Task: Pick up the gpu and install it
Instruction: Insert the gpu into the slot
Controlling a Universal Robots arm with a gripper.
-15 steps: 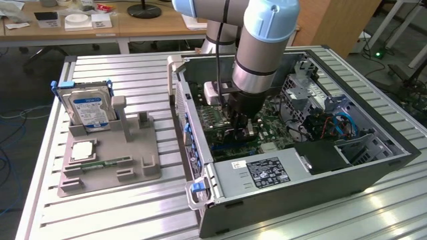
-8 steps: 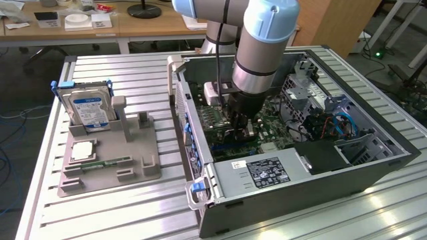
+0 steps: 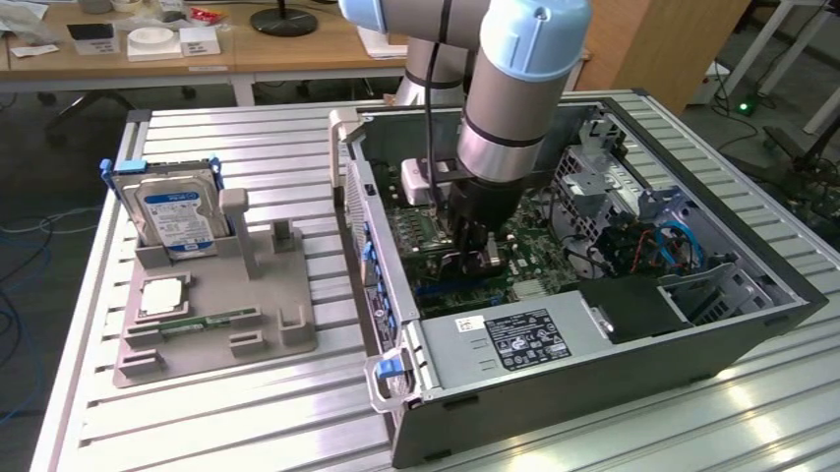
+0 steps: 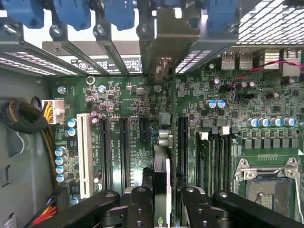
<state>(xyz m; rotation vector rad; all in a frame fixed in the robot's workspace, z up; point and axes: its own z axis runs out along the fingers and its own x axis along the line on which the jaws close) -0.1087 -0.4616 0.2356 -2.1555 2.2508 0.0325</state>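
two gripper fingers pinch the thin, stiff, fragile gpu by its top edge, edge-on above the motherboard.

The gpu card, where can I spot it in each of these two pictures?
Exterior view: the gpu is a dark strip under the end effector, low inside the open computer case, over the motherboard.
Wrist view: the gpu is edge-on between the end effector's fingers, running toward the metal bracket by the blue slot clips.
Shared landmark: the green motherboard.
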